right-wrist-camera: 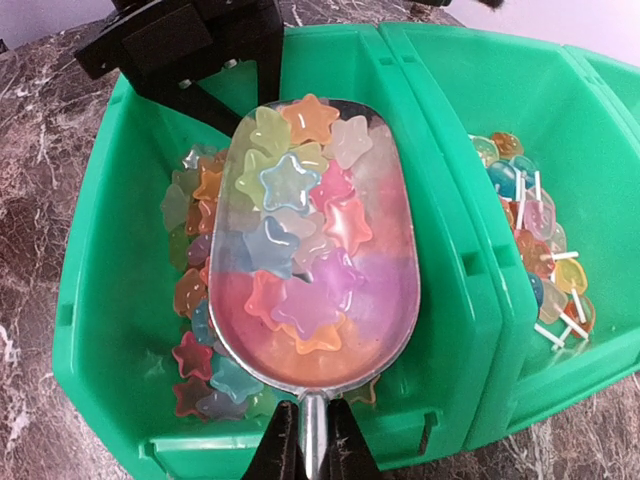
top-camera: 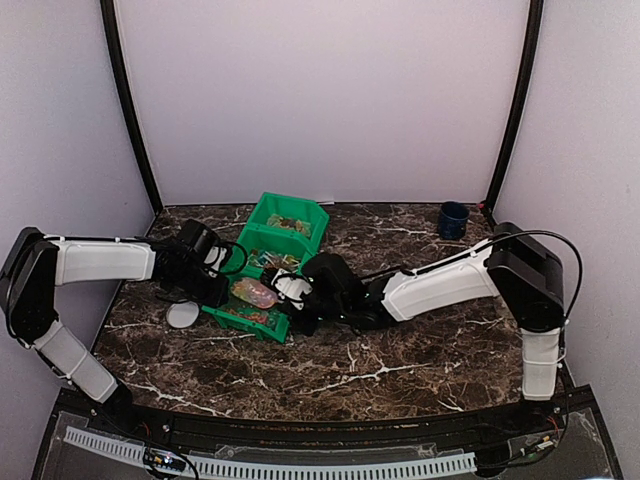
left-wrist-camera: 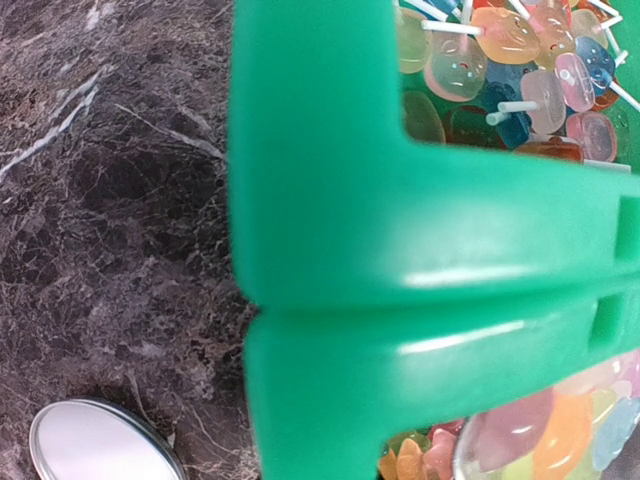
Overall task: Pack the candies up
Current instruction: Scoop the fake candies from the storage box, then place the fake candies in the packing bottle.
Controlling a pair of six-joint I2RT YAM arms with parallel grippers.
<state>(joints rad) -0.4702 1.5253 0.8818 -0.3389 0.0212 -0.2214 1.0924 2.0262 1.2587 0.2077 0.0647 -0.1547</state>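
Marble table (top-camera: 400, 350): one three-compartment bin (top-camera: 262, 215), one scoop (right-wrist-camera: 402, 200) of candies (right-wrist-camera: 290, 180), one lid (top-camera: 183, 315).

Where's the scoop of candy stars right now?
The scoop, holding candies, hangs over the near-end compartment of the green bin, its handle pinched by the right gripper.

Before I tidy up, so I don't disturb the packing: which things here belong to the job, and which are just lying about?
Job: star candies, clear scoop, green bin, right pincer holding the scoop.
Lying about: blue cup, round lid, untouched.
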